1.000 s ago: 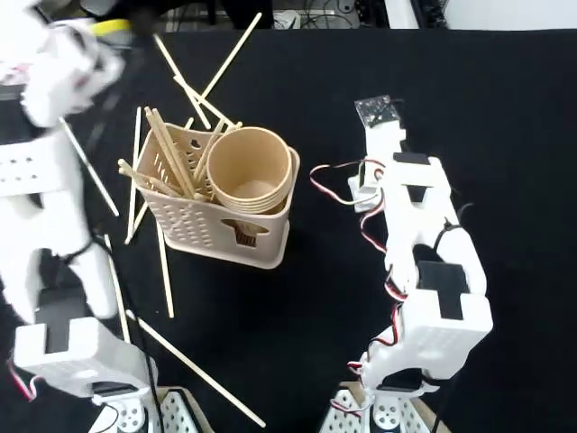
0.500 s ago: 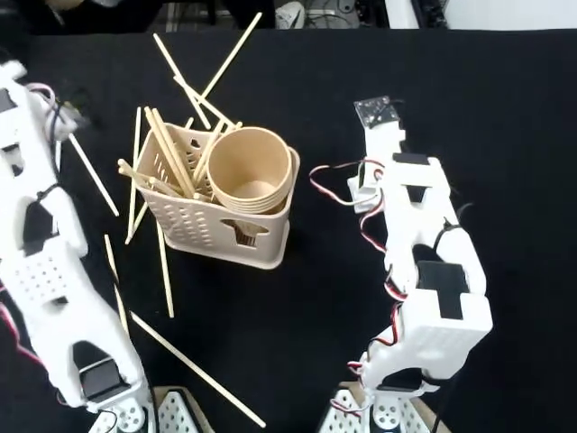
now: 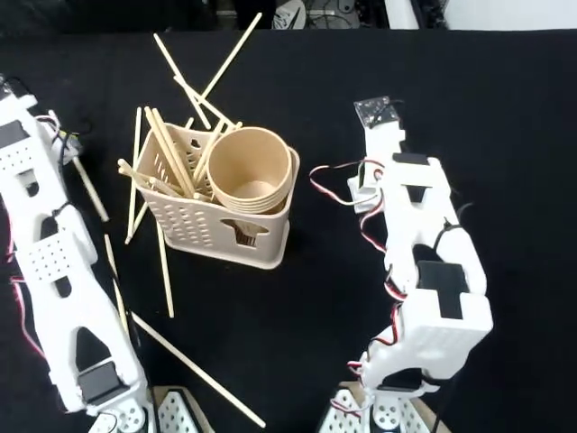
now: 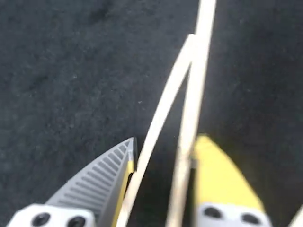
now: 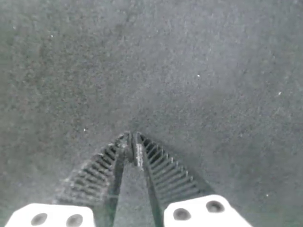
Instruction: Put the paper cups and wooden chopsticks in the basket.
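Your left gripper (image 4: 168,140) stands partly open, low over the black cloth (image 4: 71,56). A pair of wooden chopsticks (image 4: 163,113) runs lengthwise through the gap. One stick lies against the inner edge of the grey ridged finger (image 4: 104,175), and the other runs along the inner edge of the yellow finger (image 4: 218,175). The two sticks meet just past the fingertips, and a strip of dark cloth shows between them inside the jaws. You cannot tell from here whether the fingers press on the sticks or only flank them.

Your right gripper (image 5: 131,139) has its jaws closed, ridged tips touching and nothing between them — only bare cloth lies under and ahead of them.

The basket (image 3: 212,230) sits between your two grippers, well apart from both sets of jaws. The paper cups (image 3: 248,167) are stacked upright in the part of it nearer the right gripper. A bundle of chopsticks (image 3: 171,153) leans in the part nearer the left gripper.

More loose chopsticks (image 3: 165,271) lie flat on the cloth around the basket — most on the side towards the left jaws, none within reach of the right ones.
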